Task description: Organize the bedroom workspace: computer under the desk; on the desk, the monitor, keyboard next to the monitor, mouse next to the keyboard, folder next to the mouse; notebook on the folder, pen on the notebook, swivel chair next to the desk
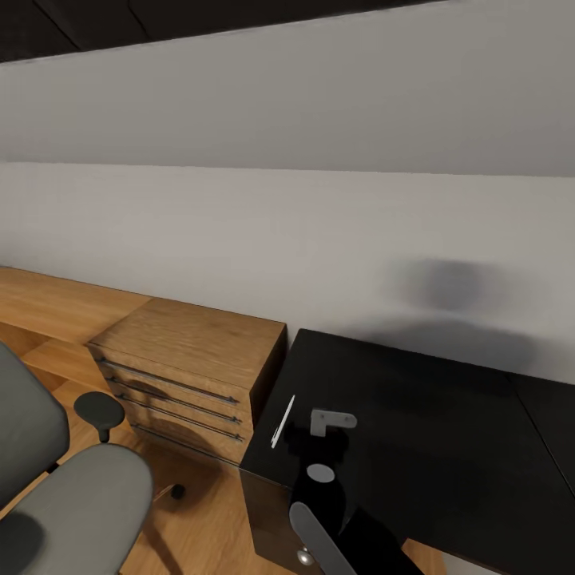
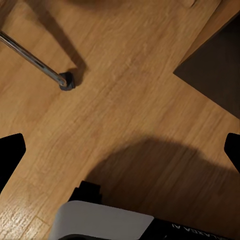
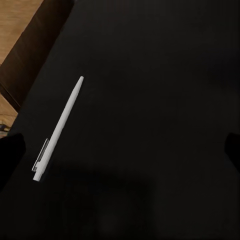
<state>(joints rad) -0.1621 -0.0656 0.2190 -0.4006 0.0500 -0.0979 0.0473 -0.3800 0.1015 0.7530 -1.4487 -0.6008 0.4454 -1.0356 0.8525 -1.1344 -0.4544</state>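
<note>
While the right gripper (image 3: 120, 150) hangs spread wide above the desk (image 3: 150, 75), its 2 fingertips (image 3: 10, 155) cut off at the frame edges, pen (image 3: 57, 129) lying flat near 1 fingertip, untouched, left gripper (image 2: 120, 150) likewise wide over wooden floor (image 2: 125, 90), swivel chair (image 1: 56, 495) partly cropped.

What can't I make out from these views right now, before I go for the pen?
- Swivel chair: head view's left and bottom edges cut it off, so the seat's far side and anything on it are hidden.
- Desk: cut off at the right edge; the rest of its top is unseen.
- Right gripper over the pen: jaws wide open, only dark tips show at the frame edges.
- Left gripper: open over bare floor.
</note>
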